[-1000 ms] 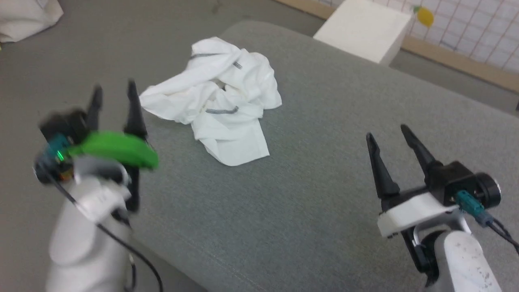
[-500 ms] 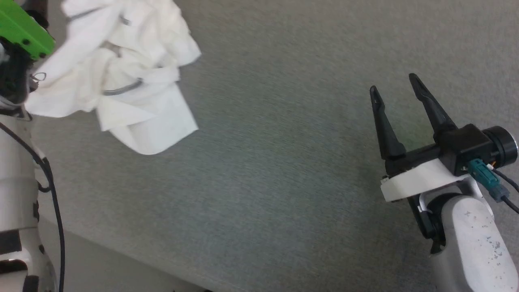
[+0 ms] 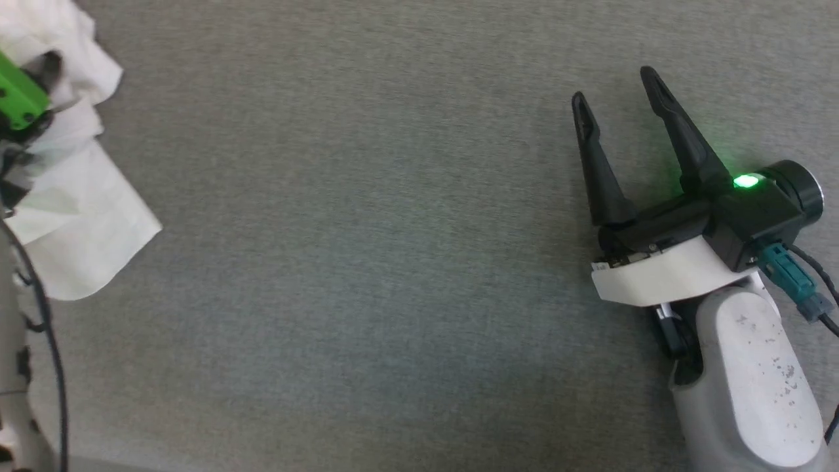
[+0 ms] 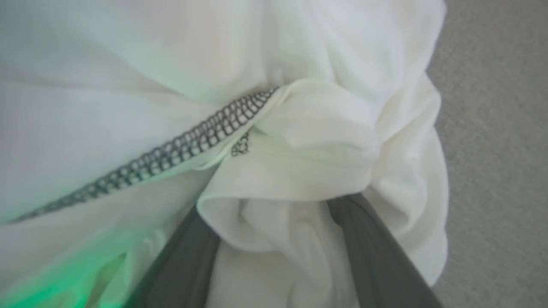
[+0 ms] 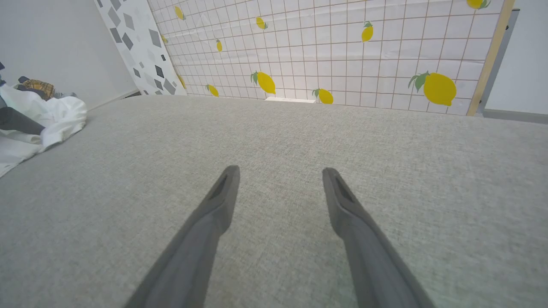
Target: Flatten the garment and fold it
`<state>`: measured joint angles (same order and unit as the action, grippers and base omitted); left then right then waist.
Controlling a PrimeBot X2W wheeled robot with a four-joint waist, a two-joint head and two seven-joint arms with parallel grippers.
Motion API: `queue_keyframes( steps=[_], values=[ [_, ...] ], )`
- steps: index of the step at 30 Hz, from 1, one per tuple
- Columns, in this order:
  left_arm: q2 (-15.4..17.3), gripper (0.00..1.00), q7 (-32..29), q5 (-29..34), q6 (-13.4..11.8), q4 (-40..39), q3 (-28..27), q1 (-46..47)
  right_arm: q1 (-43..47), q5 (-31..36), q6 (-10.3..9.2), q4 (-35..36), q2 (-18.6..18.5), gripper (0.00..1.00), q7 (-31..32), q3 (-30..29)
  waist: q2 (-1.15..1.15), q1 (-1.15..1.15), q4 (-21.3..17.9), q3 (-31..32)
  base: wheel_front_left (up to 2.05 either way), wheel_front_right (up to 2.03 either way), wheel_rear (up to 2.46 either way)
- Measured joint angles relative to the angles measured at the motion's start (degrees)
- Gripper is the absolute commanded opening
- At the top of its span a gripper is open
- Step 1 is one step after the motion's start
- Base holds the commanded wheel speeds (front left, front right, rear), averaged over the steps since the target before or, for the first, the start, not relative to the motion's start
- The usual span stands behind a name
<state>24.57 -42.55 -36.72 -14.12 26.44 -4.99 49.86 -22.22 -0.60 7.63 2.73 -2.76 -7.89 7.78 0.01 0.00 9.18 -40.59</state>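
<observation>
The grey upholstered surface [image 3: 393, 275] takes up most of the head view, and in the right wrist view it runs back to a tiled wall printed with lemons [image 5: 342, 51]. The head camera has turned since the earlier pictures, so the whole scene has shifted. The white T-shirt [image 3: 85, 223] was near the centre 1.0 s ago and at the upper left 0.5 s ago, and it now lies crumpled at the left edge; this is a shift of the view, not of the shirt. The right wrist view places the shirt [image 5: 55, 115] at the far left of the surface, well apart from the right gripper [image 3: 614, 85]. The right gripper hovers over bare upholstery with its fingers spread wide and nothing between them [image 5: 280, 170]. It sits higher in the head view than before. The left gripper [image 4: 274, 205] stood clear beside the shirt 1.0 s ago and is now pushed into the fabric. Its fingers are spread about as wide as those of the right gripper, with a bunched fold of the shirt [image 4: 299, 141] between them and cloth covering the tips. A grey zigzag seam [image 4: 180, 147] crosses the cloth above the left finger. A green indicator light [image 3: 745, 181] now glows on the right gripper body; it was dark in both earlier pictures.
</observation>
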Motion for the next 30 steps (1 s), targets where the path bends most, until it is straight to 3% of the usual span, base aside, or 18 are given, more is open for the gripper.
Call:
queue_keyframes(
  steps=[3,10,16,19,25,30],
  values=[
    [1.65,0.0,0.65,1.51,-0.35,-2.3,0.12,-2.19,-0.17,-0.03,-0.01,-1.03,0.11,1.0,-0.67,-0.13,0.0,0.0,-0.96,0.56,0.0,0.0,0.0],
    [3.58,0.0,21.43,11.17,-1.64,-4.49,1.24,-6.98,1.68,-0.92,-0.02,-6.34,0.0,1.0,-2.01,-2.85,-0.01,0.0,-2.09,5.29,0.0,0.0,0.0],
    [7.76,0.0,35.94,17.44,2.52,-5.63,4.57,-3.87,7.08,-1.44,-0.04,-10.11,-0.1,1.0,-2.3,-5.44,-0.01,0.0,-2.26,12.43,0.0,0.0,0.0],
    [8.56,0.0,40.32,19.96,4.8,-6.02,7.58,-0.22,9.1,-2.57,-0.04,-10.78,-0.09,1.0,-2.53,-6.64,0.0,0.0,-2.23,16.66,0.0,0.0,0.0],
    [6.78,0.0,42.89,23.03,8.73,-7.39,14.46,6.78,12.23,-4.32,-0.04,-11.38,-0.07,1.0,-2.65,-7.98,0.0,0.0,-2.92,24.68,0.0,0.0,0.0],
    [1.07,0.0,43.4,23.17,12.04,-7.86,19.5,11.91,14.62,-5.03,-0.05,-11.28,-0.07,1.0,-2.16,-8.88,-0.01,0.0,-4.7,30.39,0.0,0.0,0.0]
  ],
)
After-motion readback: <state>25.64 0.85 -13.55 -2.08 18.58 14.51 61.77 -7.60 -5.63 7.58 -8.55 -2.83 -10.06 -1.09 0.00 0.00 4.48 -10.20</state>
